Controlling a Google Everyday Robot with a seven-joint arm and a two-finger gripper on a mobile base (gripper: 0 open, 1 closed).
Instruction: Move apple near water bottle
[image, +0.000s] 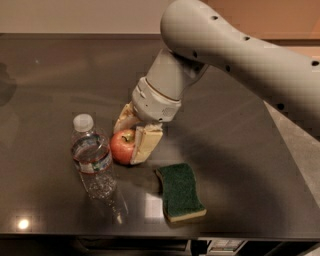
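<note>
The apple (121, 146), red with a short stem, rests on the dark table just right of the water bottle (93, 161), almost touching it. The bottle is clear plastic with a white cap and a label band, and it stands upright. My gripper (128, 145) comes down from the upper right on the white arm. Its two cream fingers (146, 143) sit on either side of the apple, one behind it on the left and one in front on the right, opening.
A green sponge with a yellow base (179, 193) lies to the right of the apple, near the table's front edge (150, 234). The dark tabletop (60, 75) extends far back and left. Its right edge runs diagonally at the right.
</note>
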